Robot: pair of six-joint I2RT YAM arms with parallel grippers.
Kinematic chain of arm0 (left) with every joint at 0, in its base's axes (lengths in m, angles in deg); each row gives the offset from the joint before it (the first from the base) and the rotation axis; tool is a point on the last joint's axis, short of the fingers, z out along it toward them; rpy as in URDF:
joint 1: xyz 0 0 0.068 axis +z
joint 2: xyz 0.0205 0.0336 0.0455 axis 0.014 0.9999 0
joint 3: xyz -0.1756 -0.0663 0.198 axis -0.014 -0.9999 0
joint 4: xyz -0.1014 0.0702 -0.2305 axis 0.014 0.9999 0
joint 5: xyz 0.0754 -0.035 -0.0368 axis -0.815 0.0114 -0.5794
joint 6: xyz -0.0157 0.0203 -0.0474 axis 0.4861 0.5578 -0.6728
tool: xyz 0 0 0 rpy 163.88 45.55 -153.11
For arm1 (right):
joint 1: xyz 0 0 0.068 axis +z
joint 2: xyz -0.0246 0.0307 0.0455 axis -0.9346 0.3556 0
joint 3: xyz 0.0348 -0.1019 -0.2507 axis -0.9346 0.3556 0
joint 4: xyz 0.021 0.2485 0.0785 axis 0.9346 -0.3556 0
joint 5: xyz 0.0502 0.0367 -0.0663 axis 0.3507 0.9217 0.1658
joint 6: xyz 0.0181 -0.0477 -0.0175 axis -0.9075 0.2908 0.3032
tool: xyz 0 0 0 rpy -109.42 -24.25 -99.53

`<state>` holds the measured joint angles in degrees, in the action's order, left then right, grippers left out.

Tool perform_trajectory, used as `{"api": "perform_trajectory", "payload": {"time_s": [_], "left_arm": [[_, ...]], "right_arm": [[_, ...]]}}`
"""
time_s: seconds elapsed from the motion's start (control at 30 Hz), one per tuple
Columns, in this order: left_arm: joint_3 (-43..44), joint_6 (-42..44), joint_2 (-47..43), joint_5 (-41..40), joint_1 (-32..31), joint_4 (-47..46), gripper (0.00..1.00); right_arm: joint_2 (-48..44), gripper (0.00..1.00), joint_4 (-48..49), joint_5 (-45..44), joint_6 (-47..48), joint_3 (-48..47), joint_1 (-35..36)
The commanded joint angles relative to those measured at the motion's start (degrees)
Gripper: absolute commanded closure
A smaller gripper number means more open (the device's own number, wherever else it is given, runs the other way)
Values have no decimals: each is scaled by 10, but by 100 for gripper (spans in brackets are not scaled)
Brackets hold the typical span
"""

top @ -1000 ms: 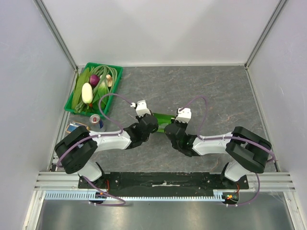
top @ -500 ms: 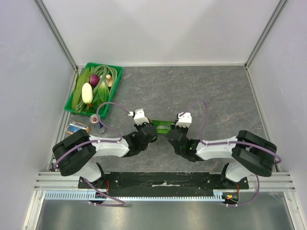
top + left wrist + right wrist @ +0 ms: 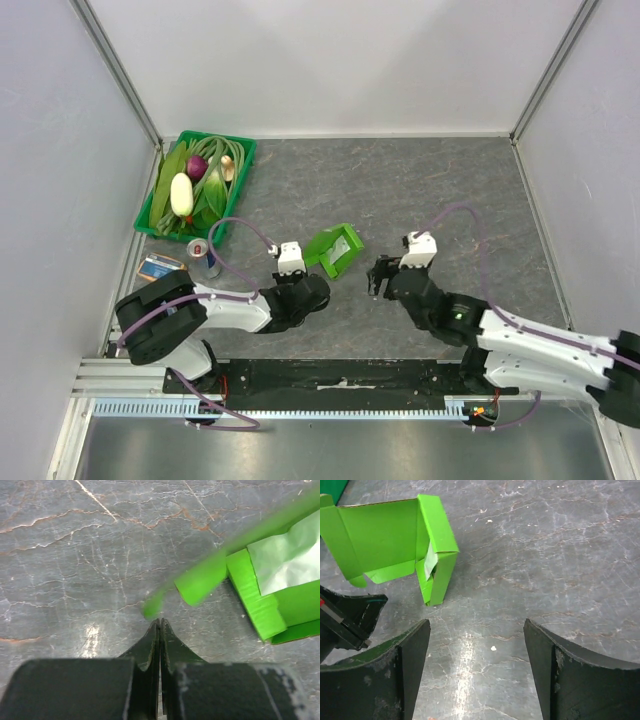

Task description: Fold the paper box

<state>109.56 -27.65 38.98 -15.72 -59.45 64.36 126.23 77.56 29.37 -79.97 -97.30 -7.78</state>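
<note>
The paper box (image 3: 333,250) is bright lime-green card, partly folded, and rests on the grey table between the two arms. In the right wrist view the paper box (image 3: 390,535) shows an upright wall with flaps and a white patch inside. My left gripper (image 3: 160,622) is shut with nothing between its fingers. Its tips sit just short of a blurred green flap (image 3: 200,580) of the paper box (image 3: 280,600). My right gripper (image 3: 477,630) stands wide open over bare table, apart from the box. From above, the right gripper (image 3: 380,273) is to the right of the box.
A green crate (image 3: 240,170) of vegetables stands at the back left. A small can (image 3: 203,254) and a small blue-and-orange object (image 3: 160,267) lie near the left wall. Grey walls close in the table on three sides.
My right gripper has opened, let go of the paper box and drawn back to the right. The box now rests partly folded on the table. The left gripper stays shut and has pulled back slightly.
</note>
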Motion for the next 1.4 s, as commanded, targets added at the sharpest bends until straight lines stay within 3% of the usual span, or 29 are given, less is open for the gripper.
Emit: {"api": "perform_trajectory", "payload": {"time_s": [0.0, 0.13, 0.2, 0.23, 0.33, 0.47, 0.53, 0.63, 0.73, 0.9, 1.1, 1.37], "left_arm": [[16, -24, 8, -59, -9, 27, 98], [37, 36, -17, 0, -11, 33, 96], [32, 82, -59, 44, -10, 31, 88], [31, 87, -76, 75, -10, 42, 77], [20, 94, -150, 142, 1, 76, 55], [-5, 97, -237, 246, 43, 97, 45], [-23, 100, -269, 325, 95, 90, 42], [-34, 126, -266, 412, 158, 21, 43], [8, 162, -213, 416, 167, -13, 47], [61, 193, -109, 425, 167, -93, 46], [104, 199, -47, 376, 167, -102, 43], [155, 220, 20, 387, 161, -101, 46]], "right_arm": [[-77, 16, -138, 153, -22, -41, -76], [-79, 5, -134, 255, 41, -78, -181], [-43, 3, -114, 303, 86, -99, -244], [-25, 3, -81, 372, 107, -107, -261], [59, 6, -49, 426, 173, -133, -310], [137, 8, 10, 494, 213, -143, -361], [165, 11, 30, 533, 238, -159, -392], [209, 18, 21, 522, 294, -195, -402], [223, 24, 46, 499, 325, -196, -415], [236, 30, 152, 563, 348, -155, -420], [273, 34, 205, 582, 374, -153, -420], [301, 46, 186, 575, 413, -167, -420]]}}
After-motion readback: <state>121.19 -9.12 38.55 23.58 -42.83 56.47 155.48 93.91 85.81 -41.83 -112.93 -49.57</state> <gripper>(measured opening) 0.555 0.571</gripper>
